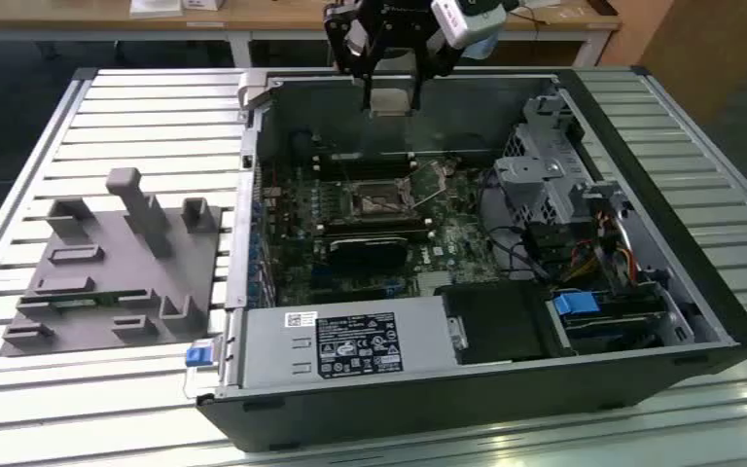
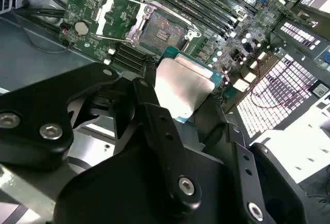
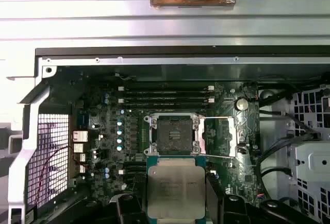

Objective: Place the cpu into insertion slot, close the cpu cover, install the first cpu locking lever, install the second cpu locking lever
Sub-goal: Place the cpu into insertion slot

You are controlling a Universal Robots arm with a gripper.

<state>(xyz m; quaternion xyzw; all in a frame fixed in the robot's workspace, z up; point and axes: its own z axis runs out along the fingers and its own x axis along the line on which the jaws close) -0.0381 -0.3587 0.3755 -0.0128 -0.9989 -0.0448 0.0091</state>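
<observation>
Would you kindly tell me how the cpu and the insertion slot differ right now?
The cpu has a pale silvery top; the insertion slot has a dark centre within a metal rim. The cpu is clamped in the gripper, off the green board; the insertion slot is set in it, empty, its cpu cover swung open. Both are square.

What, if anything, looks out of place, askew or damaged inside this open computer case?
Nothing stands out. The cpu cover lies swung open beside the bare insertion slot, which fits the work in hand. The cpu is held squarely in the gripper, clear of the slot. No spill or damage shows.
</observation>
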